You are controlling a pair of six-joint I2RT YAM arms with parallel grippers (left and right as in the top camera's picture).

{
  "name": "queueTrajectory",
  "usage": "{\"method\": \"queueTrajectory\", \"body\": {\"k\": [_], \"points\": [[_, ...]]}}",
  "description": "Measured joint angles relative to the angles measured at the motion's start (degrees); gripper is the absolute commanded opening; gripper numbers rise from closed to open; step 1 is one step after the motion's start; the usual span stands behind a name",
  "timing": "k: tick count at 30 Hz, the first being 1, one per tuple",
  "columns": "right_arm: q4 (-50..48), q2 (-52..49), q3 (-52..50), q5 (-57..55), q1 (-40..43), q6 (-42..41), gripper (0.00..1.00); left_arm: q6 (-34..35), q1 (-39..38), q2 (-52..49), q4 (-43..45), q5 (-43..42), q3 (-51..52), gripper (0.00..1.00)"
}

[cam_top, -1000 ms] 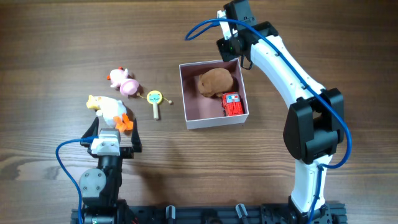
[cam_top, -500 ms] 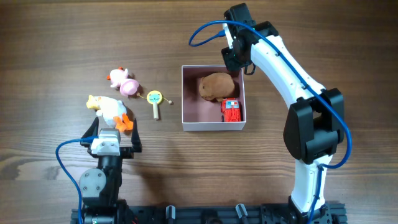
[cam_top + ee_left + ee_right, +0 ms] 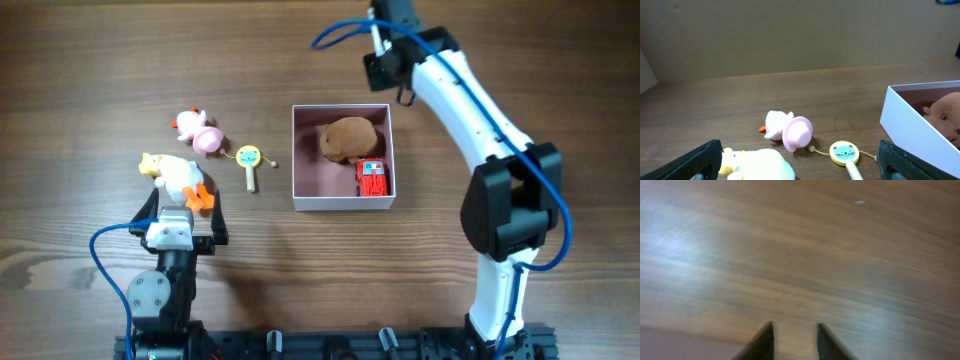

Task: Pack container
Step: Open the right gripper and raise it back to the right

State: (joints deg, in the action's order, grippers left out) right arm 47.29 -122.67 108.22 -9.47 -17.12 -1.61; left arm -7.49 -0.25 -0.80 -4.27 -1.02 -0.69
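The container [image 3: 343, 204] holds a plush [image 3: 348, 137] and a red toy [image 3: 373, 177], with the duck [image 3: 178, 178], pink toy [image 3: 200, 130] and rattle [image 3: 249, 160] left outside; the left gripper [image 3: 800, 150] gapes empty, the right gripper [image 3: 795, 327] narrowly parted, empty.

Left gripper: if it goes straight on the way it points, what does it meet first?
Most likely no toy: the left gripper points almost level and would pass over the white duck; height is hard to judge.

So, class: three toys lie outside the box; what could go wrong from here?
1. The brown plush animal and red blocky toy take up much of the white pink-lined container; the white plush duck may not fit flat.
2. The thin yellow cat-face rattle lies flat, so the left tool may slip off it.
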Motion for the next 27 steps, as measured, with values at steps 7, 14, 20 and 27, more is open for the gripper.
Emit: {"method": "queueTrajectory", "body": {"k": [7,14,20,27], "points": [[4.0,0.2,0.5,-0.1,8.4,-0.7,0.79,0.0,0.0,0.0,0.0,0.0,0.0,1.00],[6.1,0.2,0.5,-0.2,11.3,-0.9,1.00,0.0,0.0,0.0,0.0,0.0,0.0,1.00],[6.6,0.2,0.5,-0.2,16.0,-0.9,0.99,0.0,0.0,0.0,0.0,0.0,0.0,1.00],[5.6,0.2,0.5,-0.3,18.8,-0.9,1.00,0.0,0.0,0.0,0.0,0.0,0.0,1.00]]}}
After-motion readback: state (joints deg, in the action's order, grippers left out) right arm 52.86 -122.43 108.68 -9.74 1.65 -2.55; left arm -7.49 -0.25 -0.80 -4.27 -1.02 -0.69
